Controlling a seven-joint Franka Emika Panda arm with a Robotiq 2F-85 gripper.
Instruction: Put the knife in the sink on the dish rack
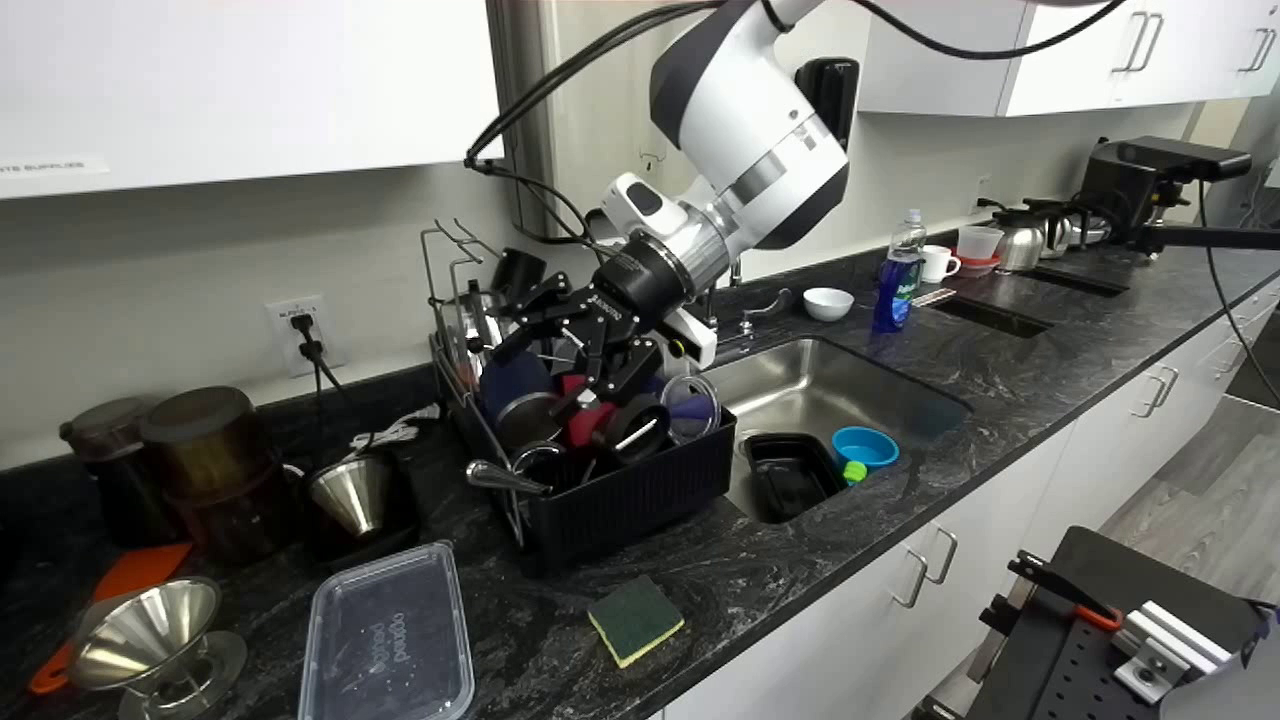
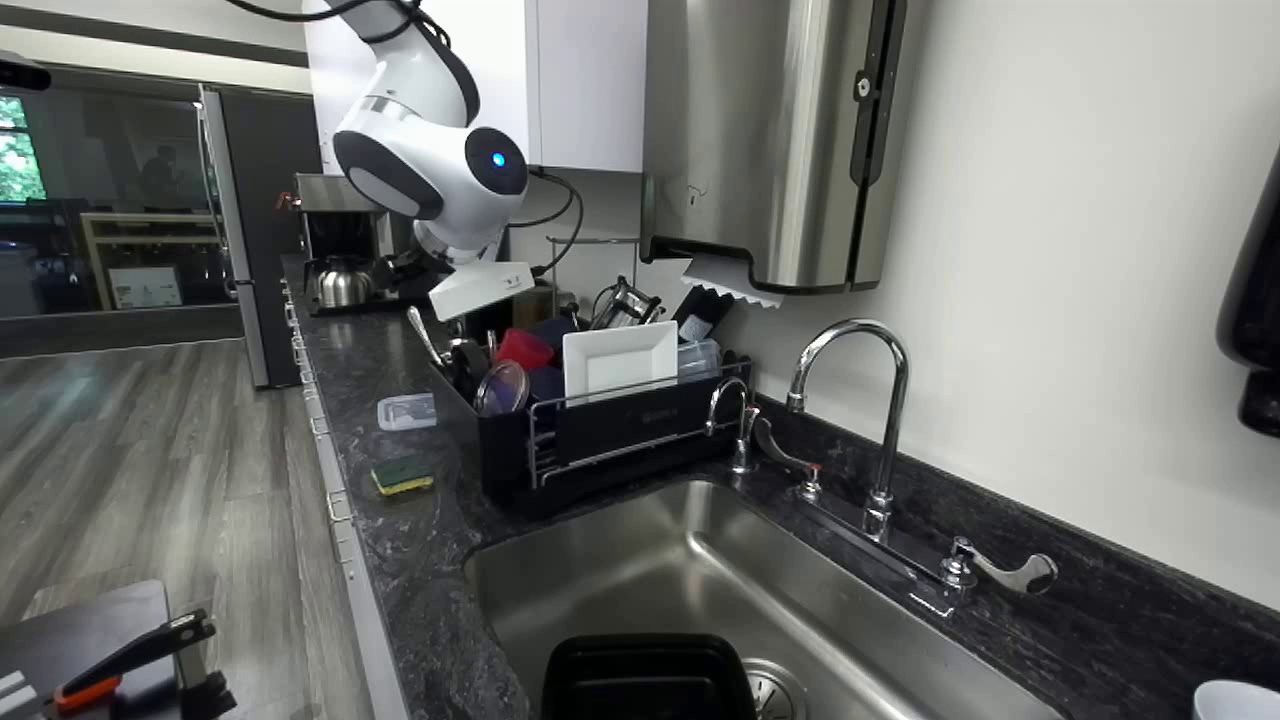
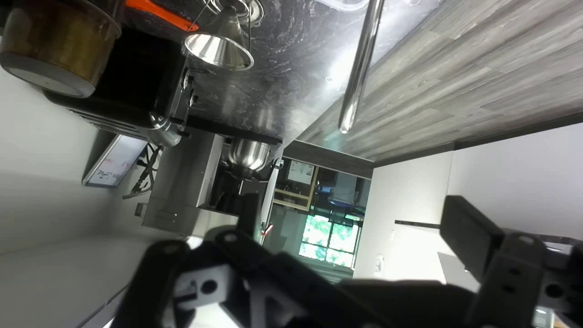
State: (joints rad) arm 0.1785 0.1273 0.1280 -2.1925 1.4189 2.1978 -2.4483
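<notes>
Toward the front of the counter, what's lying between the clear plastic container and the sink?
A green-and-yellow sponge lies there, in front of the dish rack; both exterior views show it.

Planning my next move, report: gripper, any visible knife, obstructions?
Gripper open, empty, at dish rack. Metal handle juts out; can't confirm it's the knife. Possible snags: handle, crowded rack.

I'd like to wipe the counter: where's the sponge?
In an exterior view, the sponge lies at bottom centre on the dark countertop, in front of the black dish rack and right of the clear plastic container.
</notes>
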